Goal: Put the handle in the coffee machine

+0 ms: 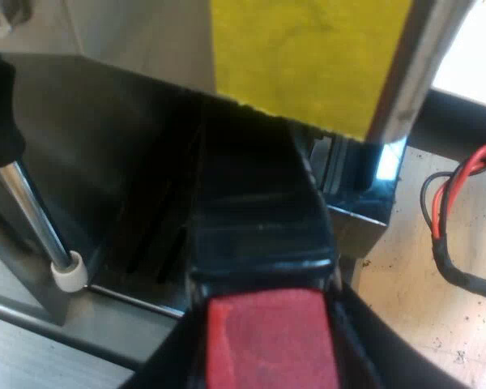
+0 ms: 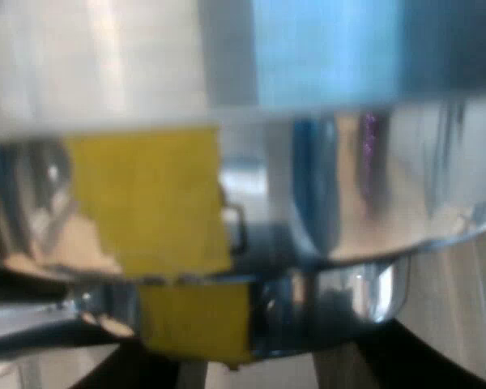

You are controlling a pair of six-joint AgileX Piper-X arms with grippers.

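Observation:
The holder's dark handle [image 1: 259,219] runs from the camera in under the espresso machine's [image 1: 130,32] steel front, just below a yellow patch [image 1: 308,57]. Its red end [image 1: 267,324] lies nearest the camera, and my left gripper [image 1: 271,356] is shut on the handle there, a black finger on each side. The holder's metal head is hidden under the machine. In the right wrist view a shiny curved metal part [image 2: 348,235] with yellow tape [image 2: 162,203] is very close. My right gripper [image 2: 267,369] is open just beneath it, its dark fingers [image 2: 421,361] spread wide.
A steel steam wand [image 1: 28,211] with a white tip [image 1: 69,271] hangs beside the handle over the machine's dark drip area [image 1: 121,178]. A black knob [image 1: 0,105] sits above the wand. Pale tabletop [image 1: 413,308] lies past the machine's corner.

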